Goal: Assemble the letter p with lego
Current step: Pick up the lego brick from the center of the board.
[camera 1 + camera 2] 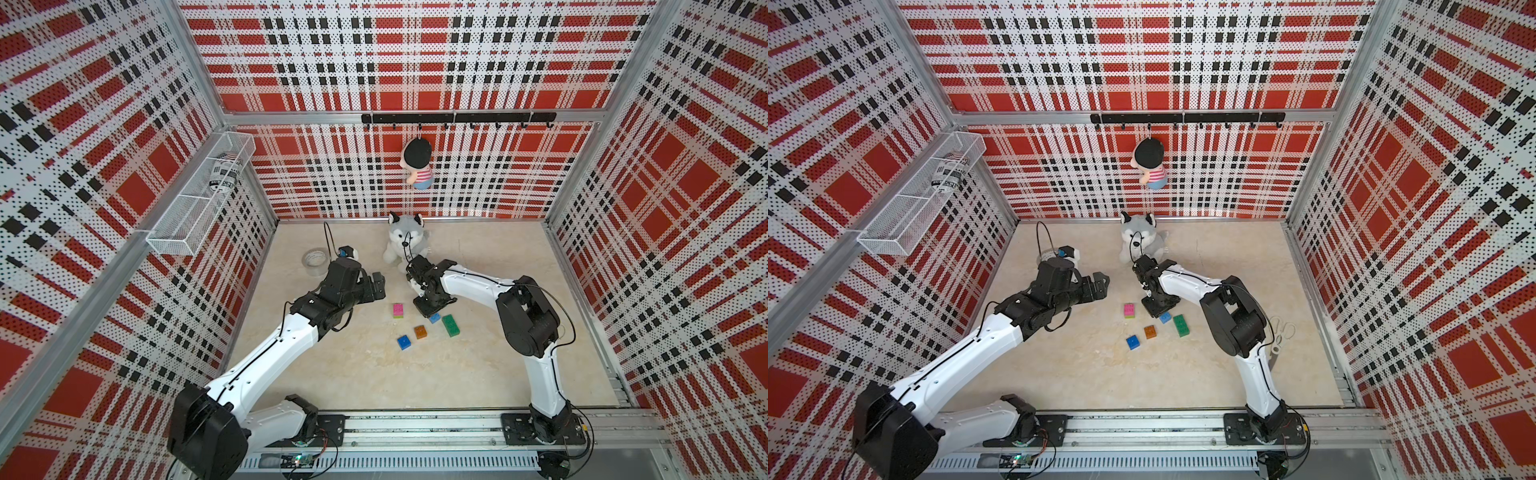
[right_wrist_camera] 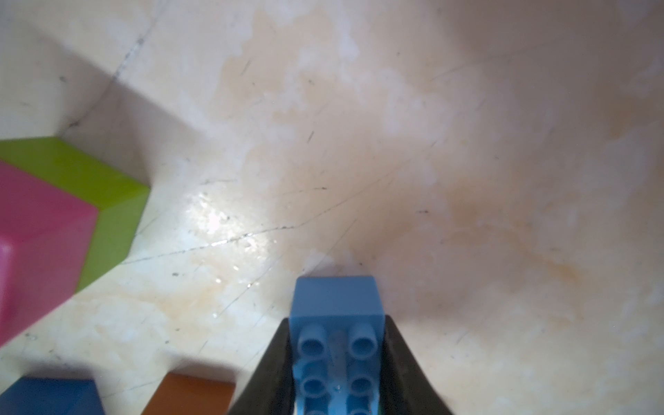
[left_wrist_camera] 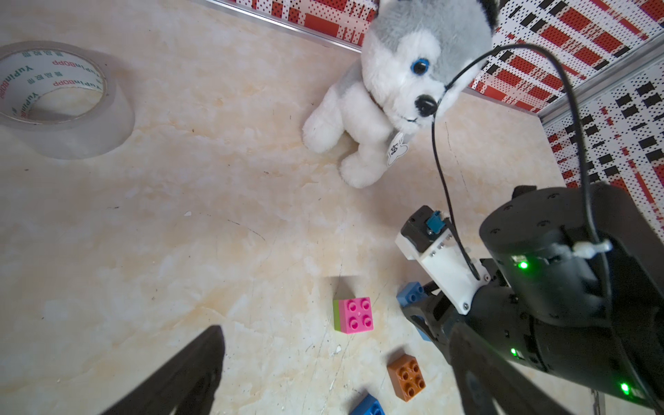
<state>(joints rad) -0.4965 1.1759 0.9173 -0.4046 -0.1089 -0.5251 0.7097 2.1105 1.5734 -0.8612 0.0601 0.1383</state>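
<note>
My right gripper is shut on the long light blue brick, one finger on each long side, studs up, low over the floor. In both top views the right gripper hides part of that light blue brick. A pink brick stacked on a lime green one stands just left of it. The orange brick, dark blue brick and long dark green brick lie loose nearby. My left gripper hovers open to the left of the pink stack, holding nothing.
A husky plush sits at the back wall, behind the right gripper. A clear tape roll lies at the back left. Scissors lie by the right arm's elbow. A doll hangs on the back wall.
</note>
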